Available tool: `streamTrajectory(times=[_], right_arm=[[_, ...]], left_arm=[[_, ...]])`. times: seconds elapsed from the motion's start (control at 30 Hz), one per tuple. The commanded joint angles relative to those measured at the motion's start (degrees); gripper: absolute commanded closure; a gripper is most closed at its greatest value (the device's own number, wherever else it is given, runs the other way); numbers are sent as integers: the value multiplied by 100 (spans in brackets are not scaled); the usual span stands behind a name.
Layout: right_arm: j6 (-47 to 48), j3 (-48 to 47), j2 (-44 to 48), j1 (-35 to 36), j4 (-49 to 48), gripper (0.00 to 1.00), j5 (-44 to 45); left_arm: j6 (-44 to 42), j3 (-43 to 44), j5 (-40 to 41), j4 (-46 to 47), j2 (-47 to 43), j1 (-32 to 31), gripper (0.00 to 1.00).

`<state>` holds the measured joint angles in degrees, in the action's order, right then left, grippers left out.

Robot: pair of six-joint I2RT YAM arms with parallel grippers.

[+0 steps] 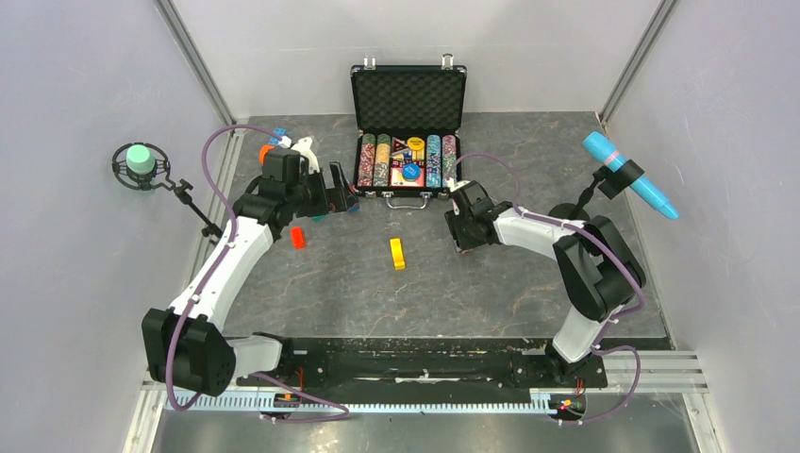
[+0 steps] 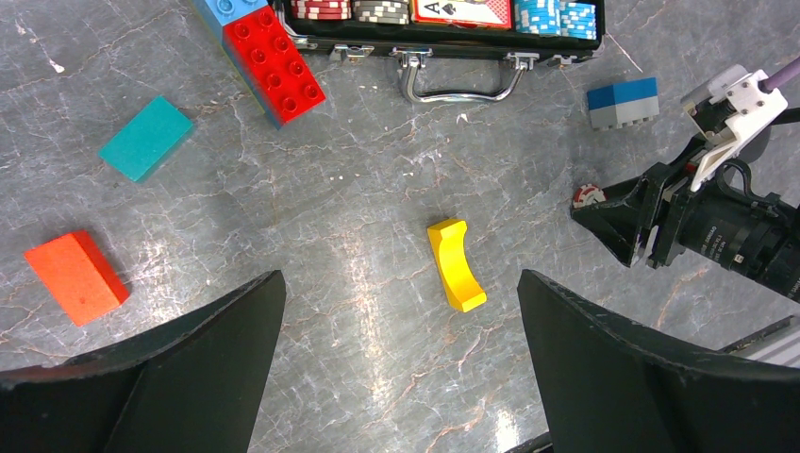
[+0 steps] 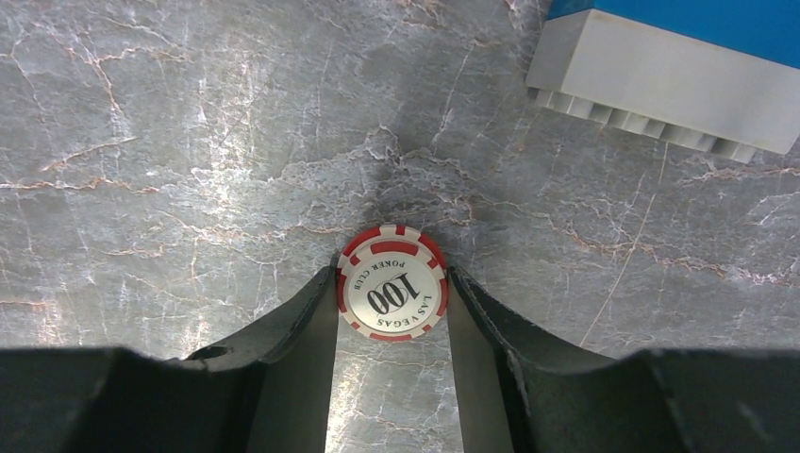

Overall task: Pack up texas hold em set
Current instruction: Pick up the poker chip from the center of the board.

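Hovering above the grey marbled table (image 1: pixel 311 283), the left gripper (image 2: pixel 398 283) has its fingers spread wide apart, holding and touching nothing.

On the table below it, from the left:
- an orange block (image 2: pixel 75 276)
- a teal block (image 2: pixel 146 137)
- a red brick (image 2: pixel 275 66), just beside the case's left front corner
- a yellow curved block (image 2: pixel 456 264), lying alone in the middle

The black case (image 1: pixel 408 99) sits open at the far middle of the table. Its lid is raised, rows of coloured chips (image 1: pixel 382 159) fill the base, and the silver handle (image 2: pixel 459 83) faces the arms. A blue-and-grey brick (image 2: pixel 623 102) lies right of the handle.

The right gripper (image 3: pixel 391 288) is tipped down near the brick. Its fingertips press either side of a red-and-white poker chip (image 3: pixel 391 283) marked 100.
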<state>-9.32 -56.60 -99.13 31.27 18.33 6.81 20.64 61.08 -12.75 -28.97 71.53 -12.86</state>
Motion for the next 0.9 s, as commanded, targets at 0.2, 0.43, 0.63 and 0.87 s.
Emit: streamTrajectory(times=[0.2,0.43,0.63,0.87], right_arm=[[438,-72,19,-22,617,80,20],[734,-156,380,-14,594,84,-41],[800,-113,621,-15,481,85,-103],[882,-61,763,-17,427,85,5]], left_arm=[[-19,9,-254,202,-47,29,0],[401,-16,-370,414,-151,30,0],[843,-206,-559,792,-143,29,0],[1330,-525,-839,1306,-74,29,0]])
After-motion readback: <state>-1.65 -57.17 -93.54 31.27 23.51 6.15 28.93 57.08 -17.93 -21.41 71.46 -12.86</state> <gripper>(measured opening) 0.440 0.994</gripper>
